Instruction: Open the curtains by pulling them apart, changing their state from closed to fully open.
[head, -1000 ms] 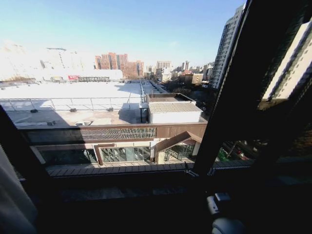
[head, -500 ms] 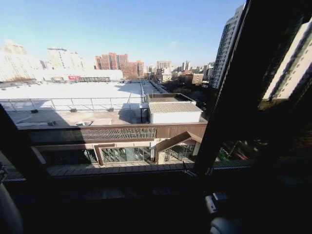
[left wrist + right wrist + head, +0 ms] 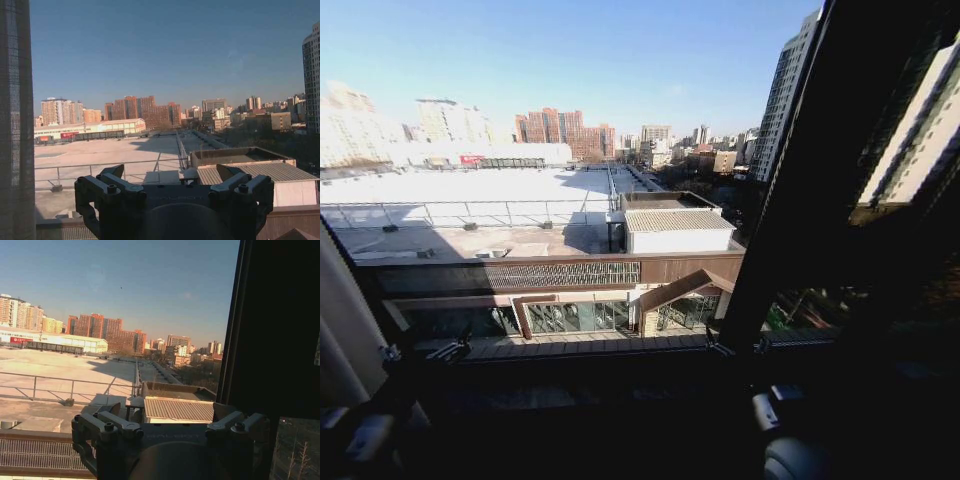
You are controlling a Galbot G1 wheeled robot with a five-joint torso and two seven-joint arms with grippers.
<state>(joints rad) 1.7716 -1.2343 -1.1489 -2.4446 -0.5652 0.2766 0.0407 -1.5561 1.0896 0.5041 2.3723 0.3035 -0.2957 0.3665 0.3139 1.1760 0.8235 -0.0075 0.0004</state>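
Grippers sit low in the head view: the left gripper (image 3: 415,365) at lower left, the right gripper (image 3: 782,405) at lower right, each with fingers spread and holding nothing. Beyond them, the curtains (image 3: 342,320) hang bunched at the left edge, leaving the window frame (image 3: 790,200) and rooftops clear. Risk: an open finger snagging sheer fabric nearby.

A wide window (image 3: 570,180) looked out on a clear blue sky (image 3: 580,50) and sunlit rooftops (image 3: 470,195); a dark frame bar (image 3: 790,180) (leaning in the head view) crossed its right side; the sill (image 3: 590,390) lay in shadow.
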